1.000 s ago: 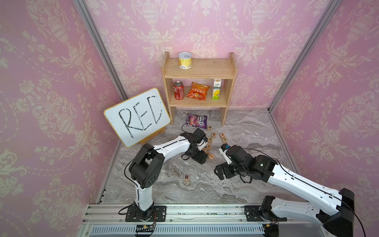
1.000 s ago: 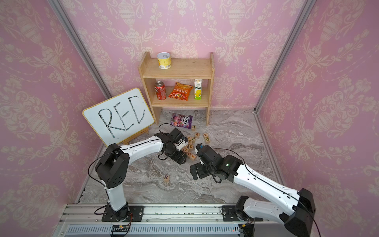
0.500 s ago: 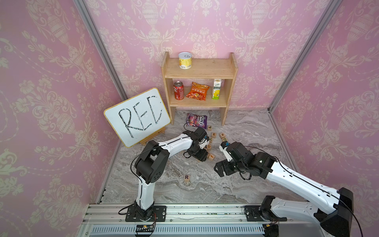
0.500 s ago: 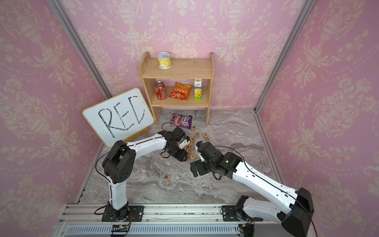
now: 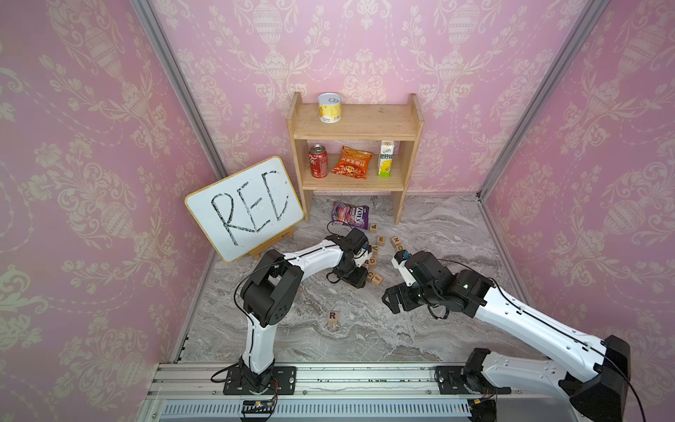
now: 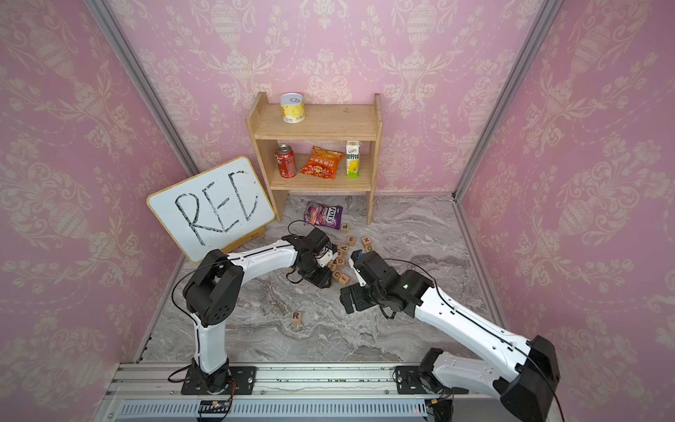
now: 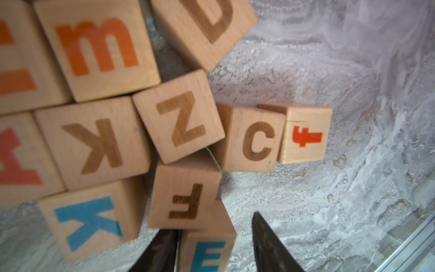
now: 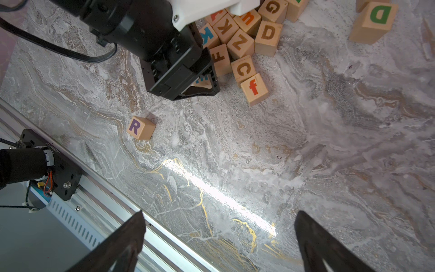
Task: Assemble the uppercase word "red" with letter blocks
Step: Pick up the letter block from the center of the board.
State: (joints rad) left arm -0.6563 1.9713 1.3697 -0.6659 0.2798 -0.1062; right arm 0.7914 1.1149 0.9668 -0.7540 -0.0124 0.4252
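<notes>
**Operator:** How do my fingers stand?

**Spotter:** Your left gripper point(image 7: 213, 226) is narrow, its fingers point(image 7: 160, 252) flanking the teal E block point(image 7: 207, 254), just beside the brown F block point(image 7: 186, 200). I can't tell if you've pinched it yet. Your right gripper point(image 8: 220, 213) gapes wide and empty over the marble floor point(image 8: 235, 153).

**Operator:** Which way from there?

**Spotter:** The R block point(image 8: 140, 127) sits alone, well apart from your left fingers, toward your base rail point(image 8: 106, 188). The green D block point(image 8: 376, 18) lies nearer your right arm.
</notes>
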